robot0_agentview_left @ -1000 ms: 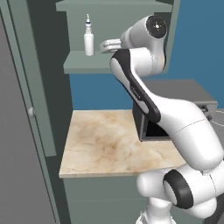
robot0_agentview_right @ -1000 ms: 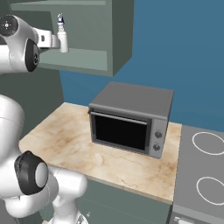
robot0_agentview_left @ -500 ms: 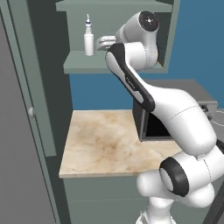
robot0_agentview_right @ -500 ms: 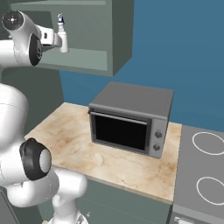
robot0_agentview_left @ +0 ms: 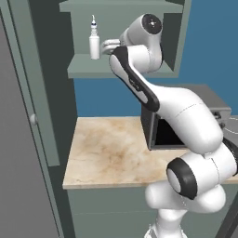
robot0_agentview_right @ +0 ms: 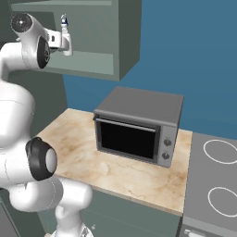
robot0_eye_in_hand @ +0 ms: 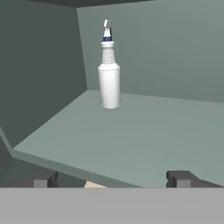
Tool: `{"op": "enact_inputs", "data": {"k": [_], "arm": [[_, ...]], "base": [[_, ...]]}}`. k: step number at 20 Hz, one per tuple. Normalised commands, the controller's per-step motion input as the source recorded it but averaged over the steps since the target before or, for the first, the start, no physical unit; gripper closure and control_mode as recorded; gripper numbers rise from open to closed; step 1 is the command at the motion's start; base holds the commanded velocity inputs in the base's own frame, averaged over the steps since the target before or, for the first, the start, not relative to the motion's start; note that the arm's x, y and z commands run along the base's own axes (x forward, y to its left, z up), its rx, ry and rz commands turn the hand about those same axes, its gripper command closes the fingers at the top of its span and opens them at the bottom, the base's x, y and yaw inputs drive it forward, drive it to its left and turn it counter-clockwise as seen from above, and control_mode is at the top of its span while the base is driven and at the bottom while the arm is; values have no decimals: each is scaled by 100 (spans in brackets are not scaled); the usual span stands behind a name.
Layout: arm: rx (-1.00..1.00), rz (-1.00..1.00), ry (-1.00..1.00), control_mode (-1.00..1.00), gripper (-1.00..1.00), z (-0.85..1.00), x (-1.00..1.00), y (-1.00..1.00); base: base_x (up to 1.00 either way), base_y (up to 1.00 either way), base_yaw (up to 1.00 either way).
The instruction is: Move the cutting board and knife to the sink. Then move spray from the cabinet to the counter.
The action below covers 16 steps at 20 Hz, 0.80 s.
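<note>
since a second ago the arm has swung its upper joint closer in toward the cabinet, and the pincer has drawn nearer the spray, which has not shifted on its shelf. in the left base view the pincer now sits just beside the bottle, at about the height of its body; whether it touches cannot be told from there. in the hand view the spray stands upright near the back of the grey-green shelf, well ahead of the two dark fingertips, which rise far apart at the bottom with nothing between them, so the pincer is wide. in the right base view the spray shows its dark blue tip above the pincer. the cabinet door stands open at the left. below, the beige marbled tabletop carries a grey oven, with a stovetop beside it.
</note>
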Motion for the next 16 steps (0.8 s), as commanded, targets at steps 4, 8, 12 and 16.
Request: {"op": "enact_inputs", "data": {"k": [4,8,12,16], "arm": [[0,0,-2,-100,-100,-19,34,5],[0,0,0,-100,-100,0,31,10],[0,0,0,-100,-100,0,30,10],[0,0,0,-100,-100,0,31,13]], "base": [[0,0,0],[0,0,0],[0,0,0],[0,0,0]]}}
